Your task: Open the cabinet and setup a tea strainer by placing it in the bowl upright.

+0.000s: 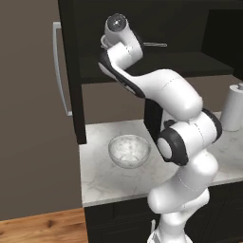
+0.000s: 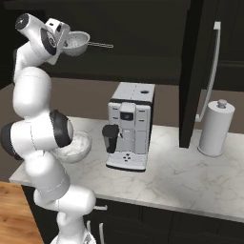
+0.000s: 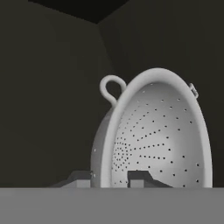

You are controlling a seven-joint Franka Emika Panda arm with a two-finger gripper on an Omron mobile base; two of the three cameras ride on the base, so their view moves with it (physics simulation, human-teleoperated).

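The tea strainer (image 2: 77, 43) is a silver perforated basket with a thin straight handle (image 1: 155, 45), held roughly upright inside the open cabinet (image 2: 143, 19), above its shelf. My gripper (image 3: 109, 179) is shut on the strainer's rim (image 3: 162, 135), with one finger (image 3: 138, 177) inside the basket and the other outside. In the right base view the gripper (image 2: 63, 42) is high at the upper left. The clear glass bowl (image 1: 128, 151) stands on the marble counter below, partly hidden behind the arm in the right base view (image 2: 81, 147).
The cabinet's left door (image 1: 73, 85) and right door (image 2: 190, 71) hang open, with silver bar handles (image 2: 214, 66). A coffee machine (image 2: 128, 126) stands right of the bowl. A paper towel roll (image 2: 215, 126) is at the counter's right. The counter's left edge (image 1: 81, 180) drops to a wooden floor.
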